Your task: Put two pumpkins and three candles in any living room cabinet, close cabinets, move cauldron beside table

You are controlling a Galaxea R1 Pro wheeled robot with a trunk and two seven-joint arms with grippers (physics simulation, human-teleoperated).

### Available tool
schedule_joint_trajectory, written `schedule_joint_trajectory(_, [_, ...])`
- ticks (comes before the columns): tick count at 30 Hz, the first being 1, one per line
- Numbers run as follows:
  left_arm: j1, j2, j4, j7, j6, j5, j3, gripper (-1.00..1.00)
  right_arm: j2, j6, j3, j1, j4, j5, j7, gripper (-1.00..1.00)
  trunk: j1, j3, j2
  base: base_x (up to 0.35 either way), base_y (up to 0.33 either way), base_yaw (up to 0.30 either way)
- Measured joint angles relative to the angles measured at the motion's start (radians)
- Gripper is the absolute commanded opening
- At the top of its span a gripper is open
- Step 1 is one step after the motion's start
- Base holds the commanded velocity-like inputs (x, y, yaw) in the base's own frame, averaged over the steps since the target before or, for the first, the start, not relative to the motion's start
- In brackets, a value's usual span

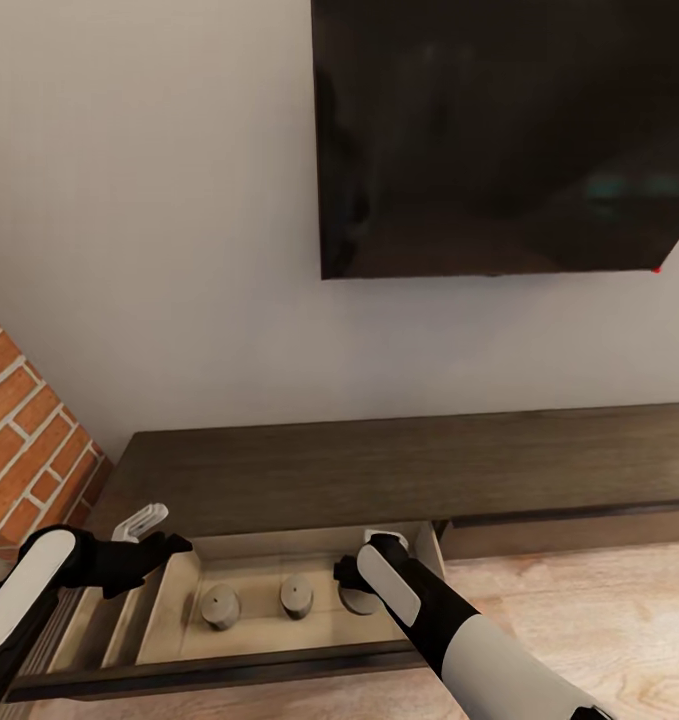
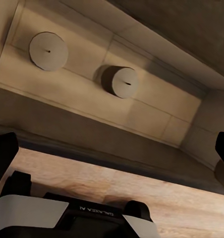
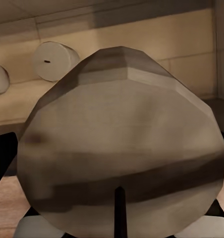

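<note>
At about half past seven in the head view, the left pincer (image 1: 149,535) was held spread wide with nothing between its fingers, hovering over the left edge of the open drawer (image 1: 169,610) of the cabinet (image 1: 379,470). Inside the drawer, two candles had been set down upright and apart: one (image 1: 220,606) toward seven o'clock of the drawer floor, the next (image 1: 296,596) near its centre. The same pair was seen from the left wrist, one (image 2: 48,50) and the other (image 2: 121,82) on the pale floor. Further right, the third candle (image 3: 122,148) was held in the right pincer (image 1: 364,580), lowered into the drawer's right end at about four o'clock; release was judged not yet made. So the candle part of the task was judged nearly complete. No pumpkins were seen in the drawer, and the drawer was open, so the pumpkins, the closing of every cabinet, and the cauldron's placing beside a table were judged still outstanding.
</note>
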Motion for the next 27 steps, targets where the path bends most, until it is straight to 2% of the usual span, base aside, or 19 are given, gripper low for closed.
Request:
schedule_joint_trajectory(21, [0.003,-0.001,-0.003,0.0,0.0,0.0,0.0,1.0,0.0,-0.038,0.003,0.0,0.019,0.004,0.005,-1.0,0.081,-0.066,-0.147,0.0,0.0,0.0])
schedule_joint_trajectory(27, [0.003,0.0,-0.003,0.0,0.0,0.0,-0.001,1.0,0.0,-0.059,0.01,0.0,0.061,0.004,0.046,-1.0,0.104,-0.085,-0.189,0.0,0.0,0.0])
